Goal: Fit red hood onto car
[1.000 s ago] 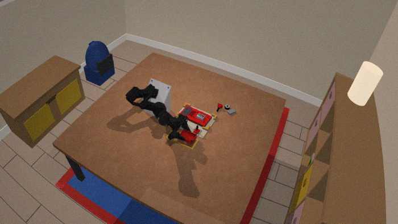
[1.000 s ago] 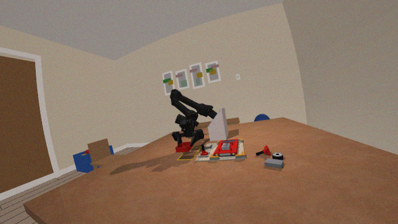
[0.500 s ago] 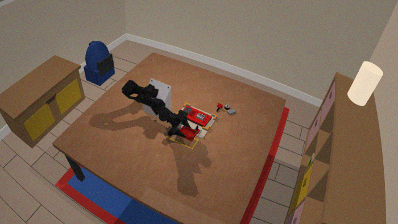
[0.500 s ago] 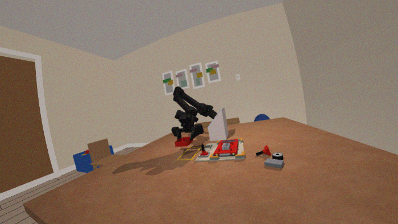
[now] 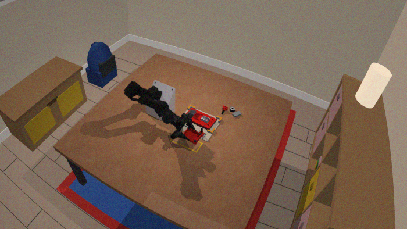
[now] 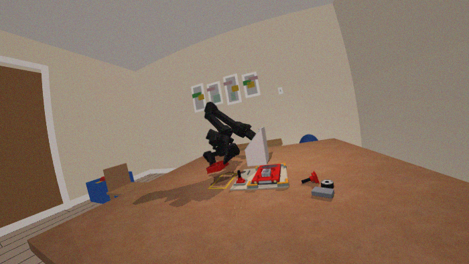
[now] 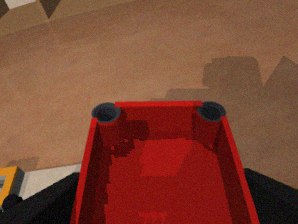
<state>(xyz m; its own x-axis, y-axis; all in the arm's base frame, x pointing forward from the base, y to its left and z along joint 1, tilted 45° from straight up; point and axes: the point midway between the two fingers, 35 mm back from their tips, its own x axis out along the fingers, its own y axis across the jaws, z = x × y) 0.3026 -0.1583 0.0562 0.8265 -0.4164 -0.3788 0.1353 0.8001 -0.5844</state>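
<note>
The red hood (image 5: 192,136) (image 6: 217,167) (image 7: 165,195) is in the air above the table, tilted in the exterior view, beside the jig. Its hollow side faces the wrist camera, with two dark-ringed corner holes at its far end; the near end is out of that view. My gripper (image 5: 192,134) (image 6: 218,163) (image 7: 161,180) is shut on the hood, one finger at each long side. The red chassis (image 5: 196,115) (image 6: 278,172) sits in the jig (image 5: 207,137) (image 6: 235,187) (image 7: 47,184) with the grey engine block (image 5: 205,118) (image 6: 266,172) on its deck. The pegs are too small to tell.
A red piece with a black handle (image 6: 240,181) stands on the jig plate near the hood. A yellow outline (image 5: 199,147) (image 6: 218,188) marks the table below. Another red-and-black piece (image 5: 224,108) (image 6: 314,177), a wheel (image 5: 232,109) (image 6: 327,183) and a grey block (image 5: 236,114) (image 6: 322,192) lie beyond the chassis.
</note>
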